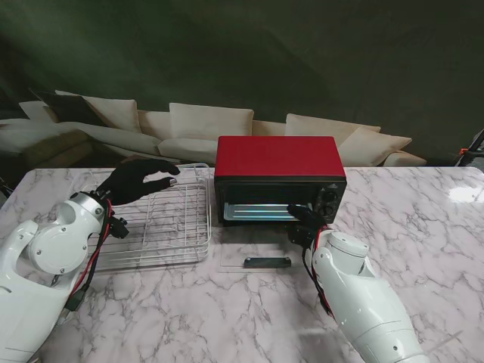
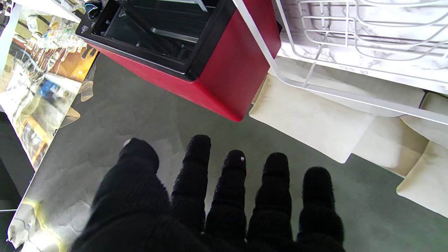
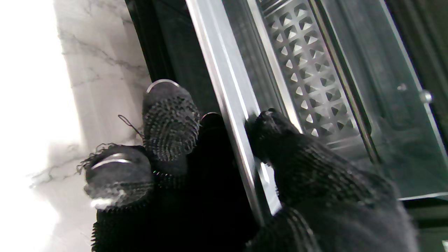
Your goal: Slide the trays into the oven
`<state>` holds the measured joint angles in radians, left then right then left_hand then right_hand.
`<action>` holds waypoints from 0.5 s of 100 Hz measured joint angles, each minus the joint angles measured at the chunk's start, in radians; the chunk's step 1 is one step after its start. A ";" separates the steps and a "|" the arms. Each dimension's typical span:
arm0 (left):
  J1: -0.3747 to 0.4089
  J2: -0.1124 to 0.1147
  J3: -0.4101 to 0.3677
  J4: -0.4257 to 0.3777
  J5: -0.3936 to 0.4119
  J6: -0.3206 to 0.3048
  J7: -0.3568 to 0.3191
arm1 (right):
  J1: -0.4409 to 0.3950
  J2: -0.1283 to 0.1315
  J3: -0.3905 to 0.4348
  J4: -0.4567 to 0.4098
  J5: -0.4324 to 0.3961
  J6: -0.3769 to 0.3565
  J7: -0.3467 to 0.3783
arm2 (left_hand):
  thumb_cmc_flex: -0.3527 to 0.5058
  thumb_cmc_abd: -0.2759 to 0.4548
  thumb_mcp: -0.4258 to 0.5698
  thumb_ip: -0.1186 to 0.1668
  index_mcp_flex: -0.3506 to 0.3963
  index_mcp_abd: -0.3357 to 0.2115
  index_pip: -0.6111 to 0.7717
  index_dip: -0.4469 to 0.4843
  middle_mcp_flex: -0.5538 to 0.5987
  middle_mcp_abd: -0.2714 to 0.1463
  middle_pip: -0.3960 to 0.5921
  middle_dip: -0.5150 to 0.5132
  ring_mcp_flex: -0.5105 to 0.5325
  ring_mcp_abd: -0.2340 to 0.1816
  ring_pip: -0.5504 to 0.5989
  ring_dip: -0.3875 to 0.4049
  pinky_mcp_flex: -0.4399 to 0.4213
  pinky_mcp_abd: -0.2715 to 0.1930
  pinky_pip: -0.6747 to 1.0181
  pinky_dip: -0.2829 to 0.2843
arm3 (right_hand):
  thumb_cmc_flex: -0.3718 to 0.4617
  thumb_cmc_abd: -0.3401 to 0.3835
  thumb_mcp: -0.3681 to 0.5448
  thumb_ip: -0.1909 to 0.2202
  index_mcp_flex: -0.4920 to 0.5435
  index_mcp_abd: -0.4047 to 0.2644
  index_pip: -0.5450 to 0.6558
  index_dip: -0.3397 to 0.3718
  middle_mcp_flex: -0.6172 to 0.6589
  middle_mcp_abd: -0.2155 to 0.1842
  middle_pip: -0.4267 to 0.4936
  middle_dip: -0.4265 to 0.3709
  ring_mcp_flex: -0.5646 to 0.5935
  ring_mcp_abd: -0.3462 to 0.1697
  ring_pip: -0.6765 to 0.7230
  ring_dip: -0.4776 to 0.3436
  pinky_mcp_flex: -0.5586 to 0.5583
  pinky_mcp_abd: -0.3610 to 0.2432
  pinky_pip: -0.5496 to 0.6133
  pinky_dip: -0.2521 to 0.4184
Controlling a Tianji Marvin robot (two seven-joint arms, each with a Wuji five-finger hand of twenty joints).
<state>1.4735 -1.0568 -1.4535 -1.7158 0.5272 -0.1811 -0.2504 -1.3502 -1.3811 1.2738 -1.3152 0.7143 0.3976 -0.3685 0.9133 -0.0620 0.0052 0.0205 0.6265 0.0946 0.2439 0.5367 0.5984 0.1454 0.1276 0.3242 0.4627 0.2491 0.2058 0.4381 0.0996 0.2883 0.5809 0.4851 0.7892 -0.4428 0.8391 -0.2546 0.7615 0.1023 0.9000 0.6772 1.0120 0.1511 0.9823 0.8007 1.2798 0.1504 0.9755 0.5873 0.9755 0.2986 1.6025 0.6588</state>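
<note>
**Tray at the oven mouth, rack standing by**

Stand view: red oven (image 1: 279, 156) sits on the marble counter (image 1: 423, 227) with its glass door (image 1: 255, 255) folded flat toward me. A metal tray (image 1: 259, 212) lies inside the lower opening. The right hand (image 1: 304, 223) reaches to the tray's front right corner. A white wire rack (image 1: 168, 219) stands just left of the oven, and the left hand (image 1: 138, 180) hovers over its far side, gloved fingers spread, holding nothing. No writing is legible on the oven.

Left wrist view: the black-gloved left hand (image 2: 210, 203) shows its fingers (image 2: 233, 182) extended and apart, clear of the oven (image 2: 224, 70) and the rack (image 2: 350, 42).

Right wrist view: the right hand (image 3: 224, 175) pinches the tray's bright rim (image 3: 227, 91), thumb on one face, fingers (image 3: 170, 120) on the other. A perforated panel (image 3: 308, 77) lies beyond.
</note>
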 measured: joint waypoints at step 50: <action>0.005 0.000 -0.003 0.000 0.001 0.001 0.001 | 0.026 0.000 -0.009 0.044 -0.026 -0.019 0.023 | 0.000 0.000 0.000 0.000 0.000 0.000 0.000 0.000 0.000 0.000 0.000 0.000 0.000 0.000 0.000 0.000 0.000 0.000 0.000 0.000 | 0.000 0.008 -0.002 0.000 0.000 0.000 0.002 0.001 0.000 -0.011 0.000 0.000 -0.002 0.000 0.000 0.000 0.003 -0.004 0.000 0.002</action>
<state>1.4789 -1.0570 -1.4564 -1.7161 0.5286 -0.1800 -0.2495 -1.3238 -1.3809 1.2644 -1.2712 0.6883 0.3784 -0.3455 0.9133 -0.0620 0.0052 0.0205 0.6265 0.0946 0.2439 0.5364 0.5984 0.1454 0.1276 0.3241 0.4627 0.2491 0.2058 0.4380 0.0996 0.2883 0.5809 0.4851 0.7892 -0.4344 0.8374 -0.2546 0.7619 0.1023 0.9021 0.6783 1.0119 0.1400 0.9823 0.8007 1.2782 0.1507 0.9755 0.5873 0.9789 0.2943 1.6025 0.6612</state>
